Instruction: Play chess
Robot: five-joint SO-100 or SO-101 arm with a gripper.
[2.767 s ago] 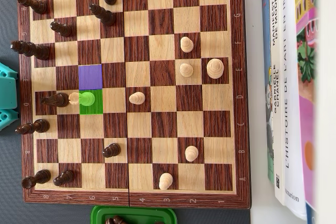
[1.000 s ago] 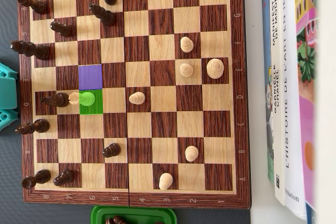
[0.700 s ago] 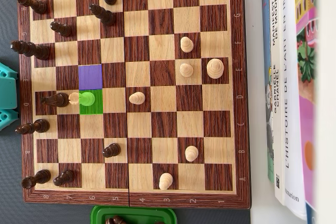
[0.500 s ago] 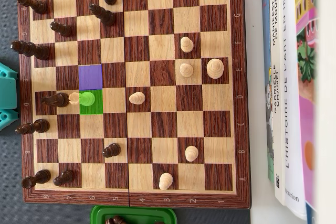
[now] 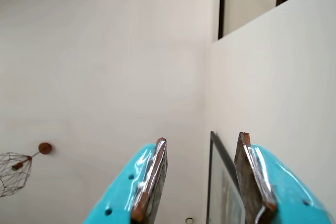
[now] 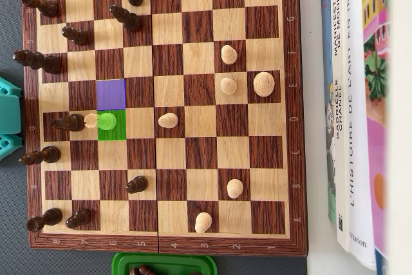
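Two turquoise fingers (image 5: 149,182) of the claw (image 5: 202,145) stand spread apart, holding nothing, aimed up at the ceiling.

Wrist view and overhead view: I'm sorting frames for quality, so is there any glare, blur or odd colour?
Wrist view: evenly lit, pale ceiling; the gripper fingers look soft, with bright glints on their shiny inner edges. Overhead view: chessboard sharp under soft daylight, short shadows; one purple square and one green square look tinted; the books at right wash out and blur toward the edge.
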